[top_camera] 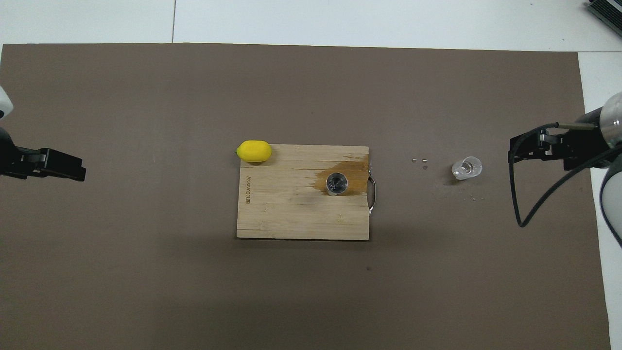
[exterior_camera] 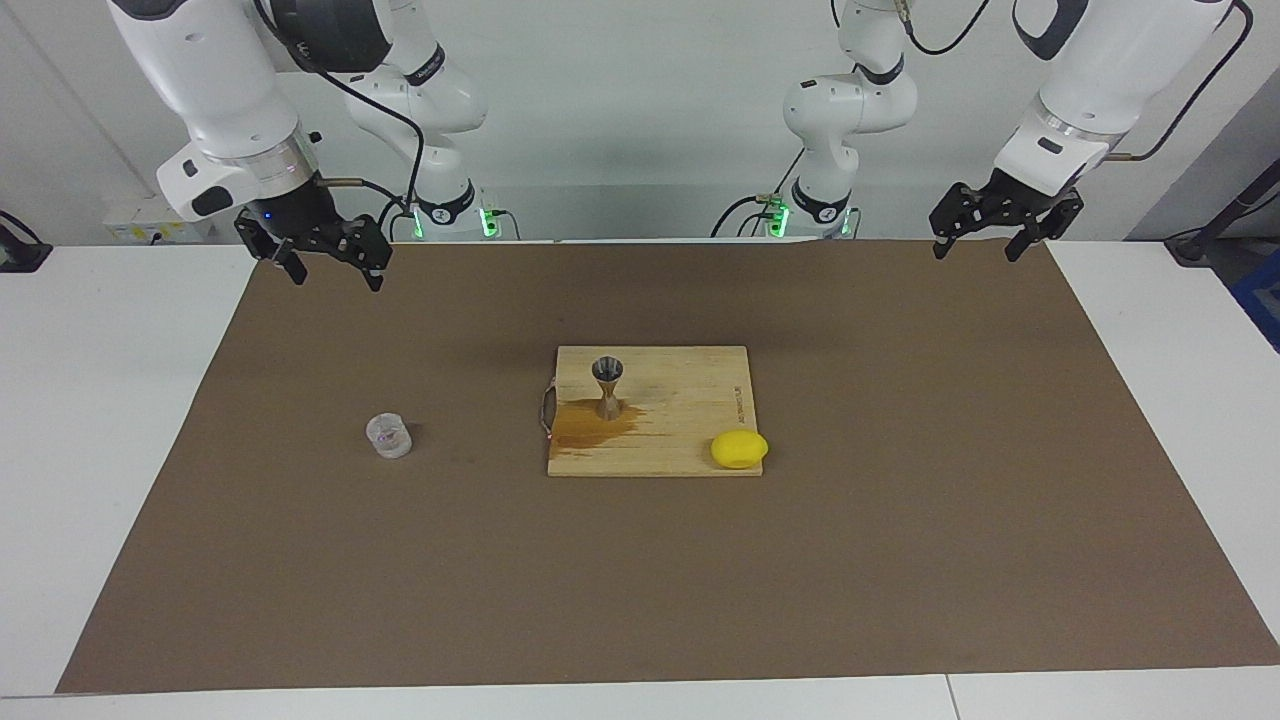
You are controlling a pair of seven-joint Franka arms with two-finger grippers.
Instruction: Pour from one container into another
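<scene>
We see both grippers wide and empty: right gripper [exterior_camera: 335, 262] raised, well apart from glass cup [exterior_camera: 388, 437]; left gripper [exterior_camera: 990, 232] waits, well apart from jigger [exterior_camera: 607, 387].

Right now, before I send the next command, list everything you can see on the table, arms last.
glass cup: one, clear, upright on the mat toward the right arm's end
jigger: one, silvery metal, upright on the board in a brown wet patch
cutting board: one, light wood, mid-mat
lemon: one, yellow, at the board's corner
mat: one, brown, covering the table
right gripper: black, raised, jaws open, empty
left gripper: black, raised, jaws open, waiting
</scene>
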